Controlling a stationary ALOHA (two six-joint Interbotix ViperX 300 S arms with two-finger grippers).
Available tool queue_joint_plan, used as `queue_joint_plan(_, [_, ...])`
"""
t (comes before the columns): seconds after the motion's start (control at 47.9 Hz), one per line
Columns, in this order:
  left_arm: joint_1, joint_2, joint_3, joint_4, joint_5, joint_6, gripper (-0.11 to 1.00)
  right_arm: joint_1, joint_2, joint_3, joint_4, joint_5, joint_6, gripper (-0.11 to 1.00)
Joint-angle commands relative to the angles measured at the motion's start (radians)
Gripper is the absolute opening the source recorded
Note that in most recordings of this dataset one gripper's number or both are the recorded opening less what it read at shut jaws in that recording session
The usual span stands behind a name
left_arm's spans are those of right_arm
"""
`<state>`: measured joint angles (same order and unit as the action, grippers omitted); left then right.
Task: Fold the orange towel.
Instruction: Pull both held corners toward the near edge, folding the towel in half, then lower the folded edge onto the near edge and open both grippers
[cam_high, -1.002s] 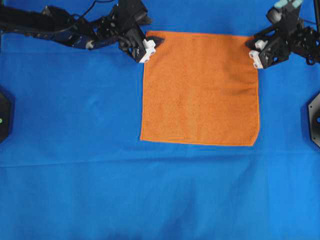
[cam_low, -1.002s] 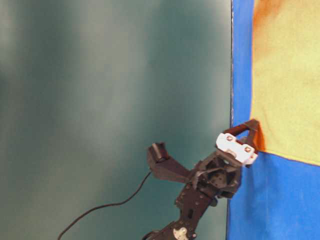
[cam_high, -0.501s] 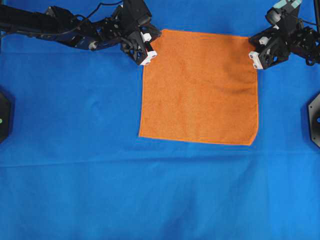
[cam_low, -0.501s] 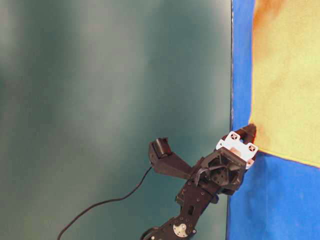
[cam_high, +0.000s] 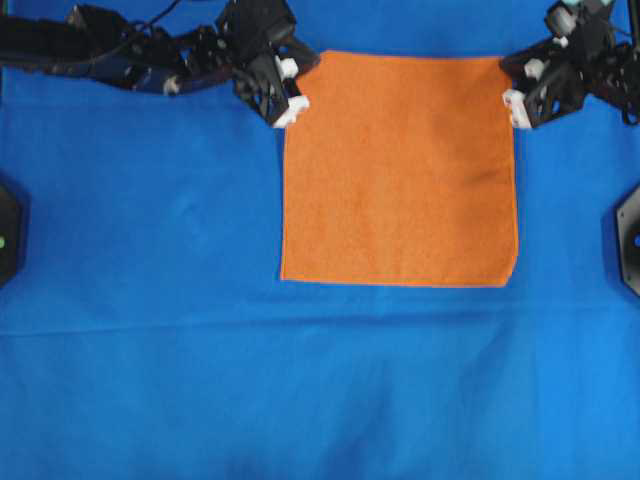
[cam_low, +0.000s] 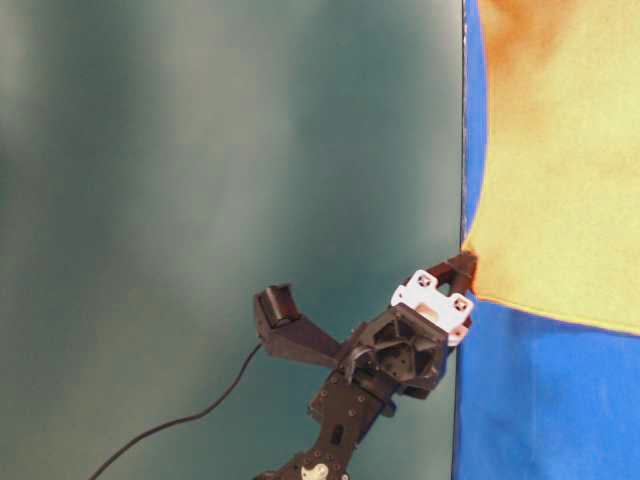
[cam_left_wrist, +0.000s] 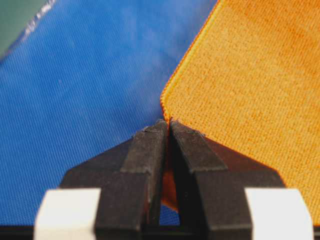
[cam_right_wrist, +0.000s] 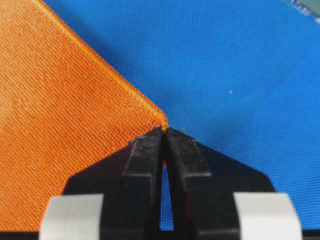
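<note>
Since a second ago, both of your grippers have gone from standing open at the far corners of the orange towel (cam_high: 400, 170) to pinching them, and the far edge has been drawn up and back toward the top of the overhead view. Your left gripper (cam_high: 296, 88) sits at the far left corner; in its wrist view its black fingers (cam_left_wrist: 145, 160) are pressed together with the orange hem caught between them, the cloth spreading away ahead and to the right of the tips. From table level you see that same corner lifted off the blue cloth (cam_high: 150, 300) and pulled taut toward the fingers. Between the two grippers the towel lies spread, its near edge flat on the blue cloth, well away from either set of fingers. Your right gripper (cam_high: 512, 90) holds the far right corner; its fingers (cam_right_wrist: 185, 160) are closed, with the towel's tip nipped right at their ends and the rest fanning out ahead and to the left.
</note>
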<state>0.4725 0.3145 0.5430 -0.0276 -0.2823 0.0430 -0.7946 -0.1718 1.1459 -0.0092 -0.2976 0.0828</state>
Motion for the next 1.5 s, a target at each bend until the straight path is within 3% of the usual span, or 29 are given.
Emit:
queue_joint_plan(0.0, [-0.002,-0.038,-0.012,0.002,-0.003,0.003,0.01,-0.003,-0.028,-0.008,0.000,0.002,-0.002,0.01])
queue_joint_plan(0.376, [-0.023,-0.077,0.003,0.002,0.032,0.006,0.01,0.009,-0.060,0.002,0.002,0.043,0.012,0.01])
queue_joint_plan(0.564, [-0.057,-0.135,0.028,0.003,0.094,0.006,0.01,0.084,-0.170,0.029,0.018,0.150,0.029,0.01])
queue_joint_plan(0.793, [-0.150,-0.207,0.081,0.003,0.137,0.005,0.01,0.216,-0.354,0.067,0.028,0.344,0.110,0.01])
queue_joint_plan(1.064, [-0.295,-0.236,0.147,0.002,0.138,-0.015,0.01,0.436,-0.568,0.100,0.031,0.552,0.258,0.01])
queue_joint_plan(1.231, [-0.383,-0.241,0.169,0.002,0.140,-0.028,0.01,0.578,-0.591,0.101,0.031,0.601,0.334,0.01])
queue_joint_plan(1.482, [-0.485,-0.238,0.178,0.002,0.141,-0.052,0.01,0.726,-0.517,0.103,0.031,0.617,0.439,0.01])
